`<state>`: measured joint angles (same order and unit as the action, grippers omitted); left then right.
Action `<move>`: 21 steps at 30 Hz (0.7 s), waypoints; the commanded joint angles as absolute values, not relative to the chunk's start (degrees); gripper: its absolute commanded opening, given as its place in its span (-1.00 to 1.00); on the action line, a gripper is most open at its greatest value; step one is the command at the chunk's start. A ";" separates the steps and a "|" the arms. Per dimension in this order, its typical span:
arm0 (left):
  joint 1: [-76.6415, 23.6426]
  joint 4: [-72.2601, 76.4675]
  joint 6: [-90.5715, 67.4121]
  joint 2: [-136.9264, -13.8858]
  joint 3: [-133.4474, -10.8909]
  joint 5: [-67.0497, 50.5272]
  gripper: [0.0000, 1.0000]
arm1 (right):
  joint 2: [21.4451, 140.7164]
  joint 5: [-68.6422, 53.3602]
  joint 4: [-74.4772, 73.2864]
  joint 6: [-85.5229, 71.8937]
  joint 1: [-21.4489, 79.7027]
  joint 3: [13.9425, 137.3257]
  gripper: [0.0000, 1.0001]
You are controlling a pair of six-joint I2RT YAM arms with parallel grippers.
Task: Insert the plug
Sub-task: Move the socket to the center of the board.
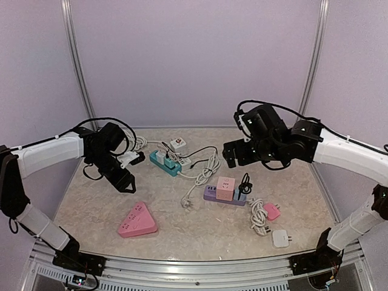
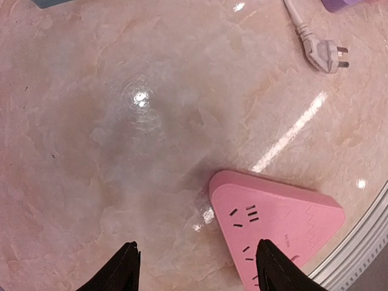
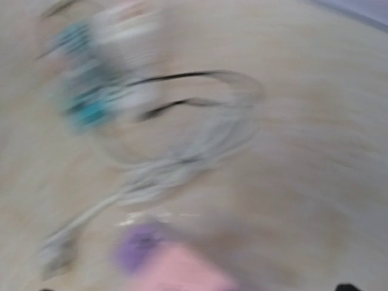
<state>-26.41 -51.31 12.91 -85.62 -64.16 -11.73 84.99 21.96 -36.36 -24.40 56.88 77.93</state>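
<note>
Lilac backdrop panels are seen on all sides, enclosing a glossy marbled surface [image 1: 91,200]. Left end effector [image 2: 197,270] is held partly open with nothing between the fingers. It is hung low over bare surface just beside the pink triangular socket block [image 2: 279,224], which is judged a staging pose, not a grasp. White plug [image 2: 327,56] is lying loose on the surface, well apart from that end effector, between the pink block and the purple power strip [image 1: 215,195]. No socket is entered by it yet. Right end effector [image 1: 230,156] is spread wide and empty, raised above the cable tangle near the teal power strip [image 1: 165,162]. Its wrist view is motion-blurred, so its aim cannot be told. A pick-up of the plug is judged necessary first, so the task is at an early stage. Lamp glare is reflected off the surface, and a metal rail [image 1: 182,267] is fitted along the near edge.
</note>
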 commanded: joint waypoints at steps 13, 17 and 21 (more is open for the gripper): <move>-30.91 -37.19 30.99 -94.35 -54.39 9.42 0.08 | 71.89 15.90 -37.22 -32.11 50.46 66.30 0.99; -37.27 -37.58 31.36 -98.25 -56.49 6.16 0.06 | 73.18 15.66 -37.98 -32.26 50.80 67.22 0.99; -42.44 -38.20 31.14 -100.65 -58.30 3.91 0.06 | 72.25 19.78 -38.71 -34.90 50.80 65.67 0.99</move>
<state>-38.46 -39.05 30.41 -97.95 -56.69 6.79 72.86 16.86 -37.47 -32.86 50.41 65.73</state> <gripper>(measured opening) 0.532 0.995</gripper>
